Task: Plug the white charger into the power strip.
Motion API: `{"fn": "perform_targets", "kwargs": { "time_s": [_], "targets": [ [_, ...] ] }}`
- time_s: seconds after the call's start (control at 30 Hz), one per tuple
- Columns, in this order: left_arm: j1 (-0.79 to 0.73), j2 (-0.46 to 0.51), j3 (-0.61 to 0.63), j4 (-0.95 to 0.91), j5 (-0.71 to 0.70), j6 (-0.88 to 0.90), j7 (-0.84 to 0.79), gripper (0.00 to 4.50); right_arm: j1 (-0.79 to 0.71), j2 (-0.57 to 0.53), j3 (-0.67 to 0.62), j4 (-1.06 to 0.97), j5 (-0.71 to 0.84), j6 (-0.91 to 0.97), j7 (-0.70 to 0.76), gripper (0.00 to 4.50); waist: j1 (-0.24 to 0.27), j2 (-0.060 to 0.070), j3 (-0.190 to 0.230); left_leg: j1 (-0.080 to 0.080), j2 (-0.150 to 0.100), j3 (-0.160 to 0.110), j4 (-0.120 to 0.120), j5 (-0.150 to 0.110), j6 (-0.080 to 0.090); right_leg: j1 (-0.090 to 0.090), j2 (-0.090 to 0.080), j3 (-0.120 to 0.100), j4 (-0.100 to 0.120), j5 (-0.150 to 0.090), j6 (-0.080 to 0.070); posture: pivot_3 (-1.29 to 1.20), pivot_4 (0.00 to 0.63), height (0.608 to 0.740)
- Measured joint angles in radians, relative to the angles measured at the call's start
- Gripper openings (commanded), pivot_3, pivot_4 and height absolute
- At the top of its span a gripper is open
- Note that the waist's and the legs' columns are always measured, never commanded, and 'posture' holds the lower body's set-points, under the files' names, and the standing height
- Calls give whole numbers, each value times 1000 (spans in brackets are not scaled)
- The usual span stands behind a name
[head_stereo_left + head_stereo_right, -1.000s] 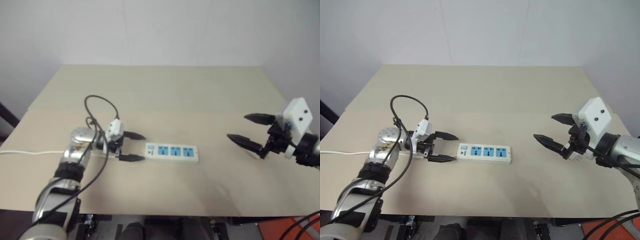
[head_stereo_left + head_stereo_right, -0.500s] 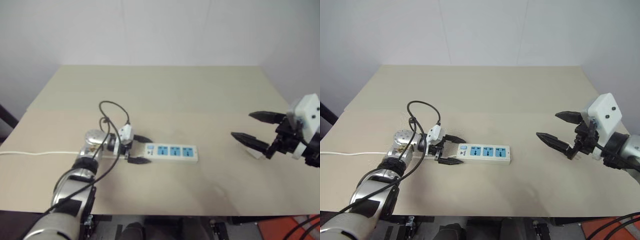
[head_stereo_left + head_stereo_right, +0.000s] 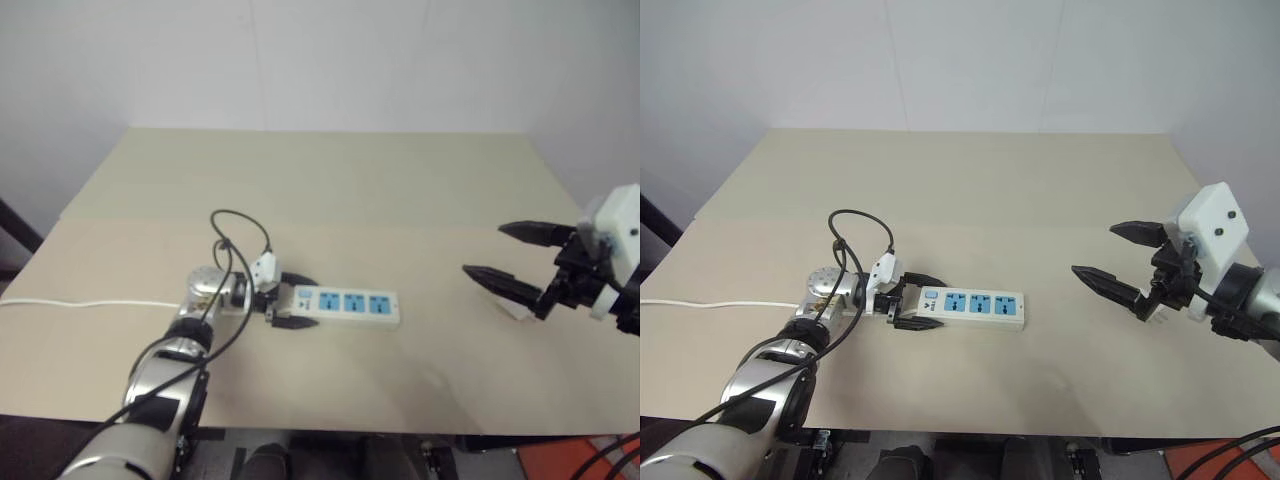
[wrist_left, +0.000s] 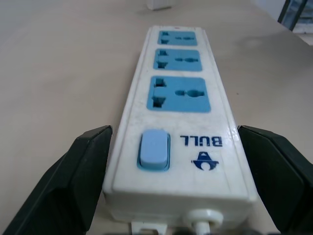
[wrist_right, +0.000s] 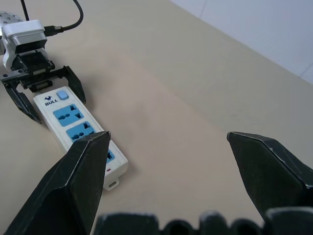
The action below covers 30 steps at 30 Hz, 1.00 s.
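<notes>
Left gripper (image 3: 923, 310) spread around the power strip (image 3: 971, 308) switch end; rigid, light, slides easily, so pinch its long sides.

My left gripper (image 3: 919, 300) sits low, pointing to my right, its 2 black tapered fingers (image 4: 63, 183) spread wide apart, gripping nothing. My silver-and-black left arm (image 3: 780, 365) bends in from the lower left. My right gripper (image 3: 1117, 259) hangs higher on the right side, its 2 black fingers (image 5: 73, 191) spread wide and empty, pointing toward my left.
</notes>
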Motion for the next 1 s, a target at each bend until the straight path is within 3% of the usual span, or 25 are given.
{"fn": "perform_targets", "kwargs": {
  "time_s": [0.07, 0.17, 0.23, 0.77, 0.9, 1.0],
  "targets": [
    [7, -3, 5, -6, 0, 1, -1, 4457, 0, -3, -1, 0, 0, 2, 0, 4500, 2, 0, 0, 0, 0, 0, 0, 0, 0, 0, 0, 0, 0, 0, 0, 0, 150, 740],
    [14, -6, 10, -14, 0, 4, -6, 3936, -1, -10, -18, 0, 7, 5, 0, 4500, 4, 1, -1, 0, 0, 0, 0, 0, 0, 1, 0, 0, 0, 0, 0, 0, 150, 740],
    [18, -4, 12, -17, 1, 5, -12, 3305, -1, -14, -26, 0, 19, 7, 0, 4500, 4, 1, -1, 1, 0, 0, 0, 0, 0, 1, 0, 0, 0, 0, 0, 0, 150, 740],
    [74, 0, 0, -123, 3, 16, 8, 3281, -44, -46, 0, 74, 17, 9, -11, 4500, 3, 1, -1, 6, 0, 0, 0, -2, 3, 8, 0, -1, -2, 0, 0, 0, 150, 740],
    [105, -2, -8, -179, 1, 41, 23, 3281, -100, -119, 65, 154, -8, 78, -51, 4500, 5, 3, -2, 6, 0, 0, 0, -2, 3, 8, 0, -1, -2, 0, 0, 0, 150, 740],
    [123, -9, -17, -210, 3, 56, 41, 3281, -193, -198, 183, 250, -16, 184, -71, 4500, 5, 5, -3, 6, 0, 0, 0, -2, 3, 8, -1, -1, -3, 0, 0, 0, 150, 740]
  ]
}}
